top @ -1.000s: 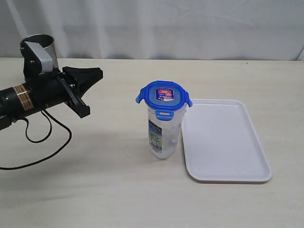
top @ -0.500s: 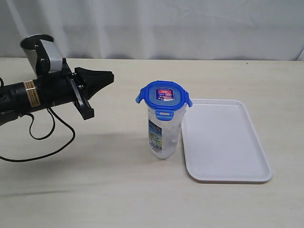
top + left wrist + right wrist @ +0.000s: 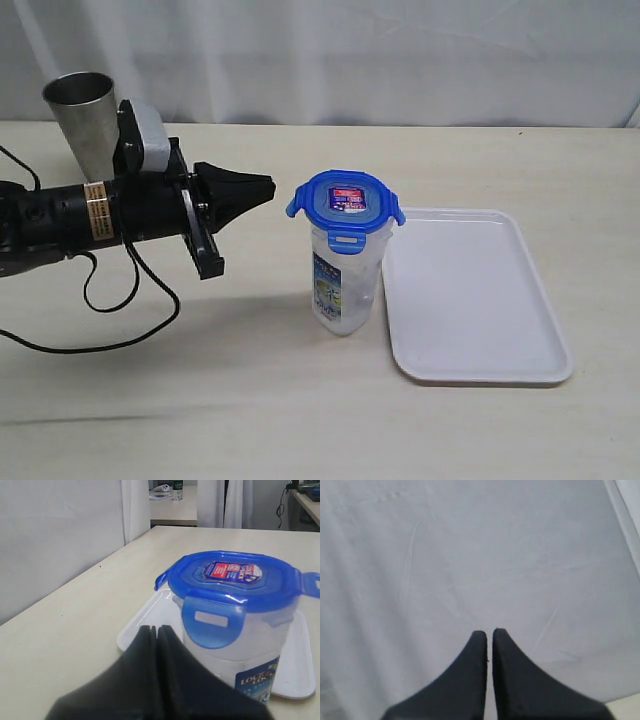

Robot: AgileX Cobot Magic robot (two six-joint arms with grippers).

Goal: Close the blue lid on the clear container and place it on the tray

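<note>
Though absent from exterior view, the right gripper (image 3: 489,632) faces cloth (image 3: 470,555).

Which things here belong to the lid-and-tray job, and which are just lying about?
Job:
- small blue plastic snap-flap lid, sitting on the
- tall clear plastic container
- flat white rectangular plastic tray beside it

Lying about:
- tapered steel cup, standing upright

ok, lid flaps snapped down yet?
No. The lid sits on the container, but its side flaps stick outward; front flap hangs down.
</note>
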